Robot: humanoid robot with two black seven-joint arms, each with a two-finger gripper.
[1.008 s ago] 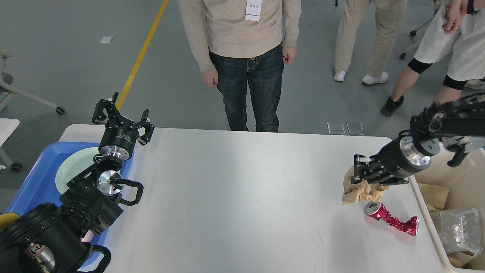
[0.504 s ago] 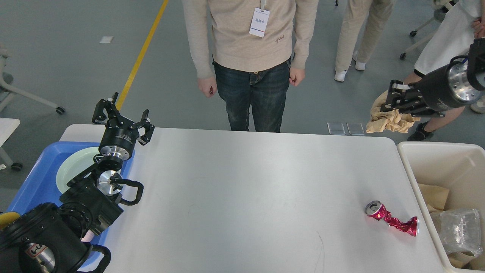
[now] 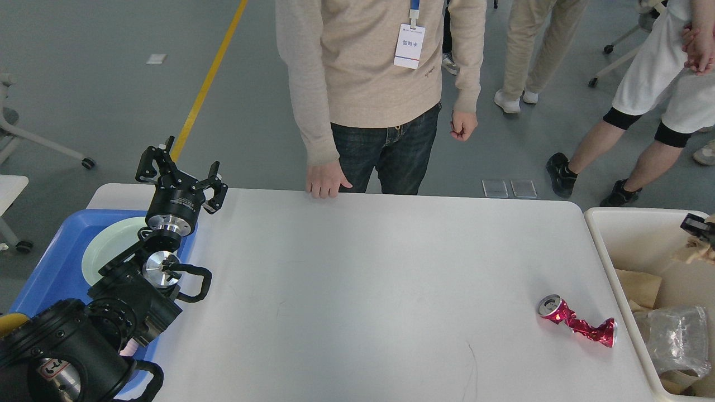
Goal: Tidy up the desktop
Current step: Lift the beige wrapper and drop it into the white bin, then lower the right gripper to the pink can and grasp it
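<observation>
The white desktop (image 3: 363, 268) fills the middle of the head view. A crushed red can (image 3: 578, 325) lies on it near the right edge. My left gripper (image 3: 180, 167) is open and empty, raised over the far left corner of the desktop beside the blue tray (image 3: 44, 268). Only a fingertip of my right gripper (image 3: 698, 226) shows at the right edge, over the white bin (image 3: 628, 237). Crumpled brown paper (image 3: 695, 254) sits just under it; whether the fingers grip it is not visible.
The bin holds brown paper and a clear plastic bag (image 3: 678, 338). A pale green plate (image 3: 109, 245) lies in the blue tray. A person stands at the far edge with one hand (image 3: 324, 183) resting on the desktop. Other people stand behind at the right.
My right gripper carried the crumpled brown paper up off the desktop, then right and down over the bin, nearly out of view. The person leaned in and put a hand on the desktop. Left arm still.
</observation>
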